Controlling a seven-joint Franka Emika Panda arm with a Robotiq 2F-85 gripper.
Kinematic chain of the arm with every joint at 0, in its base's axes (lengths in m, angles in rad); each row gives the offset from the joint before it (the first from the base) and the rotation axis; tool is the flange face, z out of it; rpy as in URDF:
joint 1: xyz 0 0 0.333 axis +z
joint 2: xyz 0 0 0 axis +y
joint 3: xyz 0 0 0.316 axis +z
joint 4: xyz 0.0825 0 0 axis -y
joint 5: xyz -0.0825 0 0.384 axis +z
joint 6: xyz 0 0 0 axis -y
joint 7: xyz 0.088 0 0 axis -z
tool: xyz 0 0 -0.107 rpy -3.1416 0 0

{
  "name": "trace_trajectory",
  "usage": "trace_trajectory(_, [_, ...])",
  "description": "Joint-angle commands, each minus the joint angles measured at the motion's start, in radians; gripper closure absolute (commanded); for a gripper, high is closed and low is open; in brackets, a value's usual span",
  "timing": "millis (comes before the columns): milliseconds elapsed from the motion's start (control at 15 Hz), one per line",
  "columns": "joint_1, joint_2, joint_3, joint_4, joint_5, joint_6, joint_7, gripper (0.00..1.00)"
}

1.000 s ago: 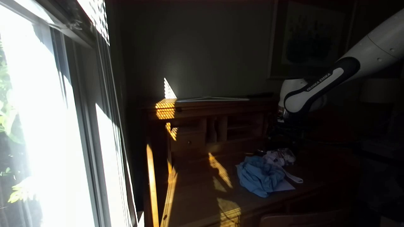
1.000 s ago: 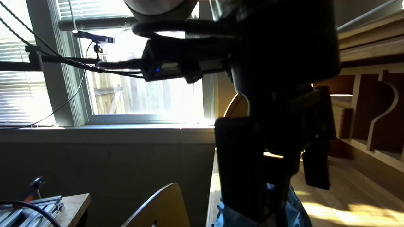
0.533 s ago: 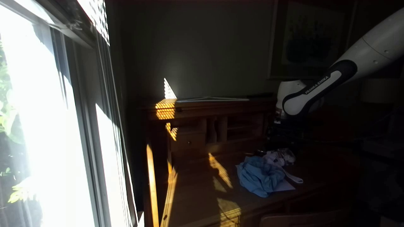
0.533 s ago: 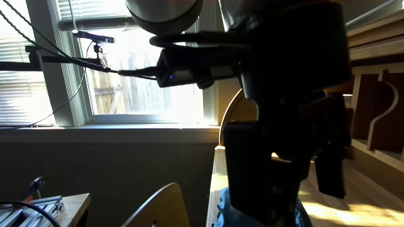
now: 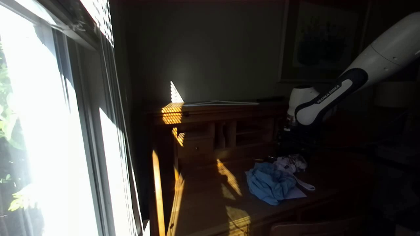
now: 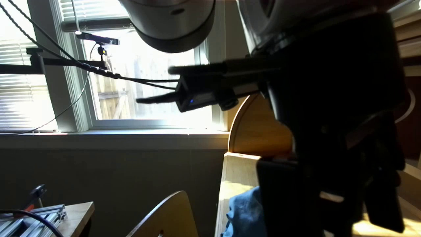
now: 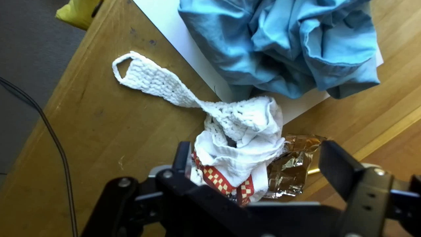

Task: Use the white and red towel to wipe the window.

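Observation:
The white and red towel (image 7: 236, 154) lies bunched on the wooden desk. It has a knitted white strap with a loop and a red checkered band; its lower part is hidden by the gripper. It also shows small and dim in an exterior view (image 5: 288, 164). My gripper (image 7: 259, 159) is open, its fingers wide apart over the towel's banded end and a foil wrapper, holding nothing. In an exterior view the dark gripper (image 6: 334, 220) points down and hides the towel. The window (image 6: 148, 92) is bright and also shows in an exterior view (image 5: 46, 131).
A blue cloth (image 7: 279, 46) lies on white paper (image 7: 204, 62) beside the towel. A brown foil wrapper (image 7: 289, 171) touches the towel. A cable (image 7: 56, 141) runs past the desk edge. Desk cubbyholes (image 5: 226, 134) rise behind. A chair (image 6: 171, 214) and a mounted camera (image 6: 98, 39) stand nearby.
In an exterior view my gripper has moved right and down, uncovering more of the blue cloth. The arm's upper links have lowered slightly. The cloths lie unchanged.

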Motion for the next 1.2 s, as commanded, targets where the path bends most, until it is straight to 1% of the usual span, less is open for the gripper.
trace_trajectory(0, [0.024,0.060,-0.038,0.040,-0.087,0.056,0.112,0.00])
trace_trajectory(200, [0.042,0.103,-0.052,0.066,-0.060,0.050,0.133,0.00])
trace_trajectory(400, [0.066,0.142,-0.078,0.089,-0.082,0.053,0.173,0.00])
trace_trajectory(467, [0.082,0.158,-0.104,0.098,-0.150,0.078,0.229,0.00])
trace_trajectory(733, [0.119,0.209,-0.157,0.139,-0.214,0.047,0.311,0.00])
trace_trajectory(1000, [0.157,0.262,-0.213,0.173,-0.285,0.065,0.424,0.00])
trace_trajectory(1133, [0.171,0.288,-0.232,0.189,-0.297,0.070,0.474,0.00])
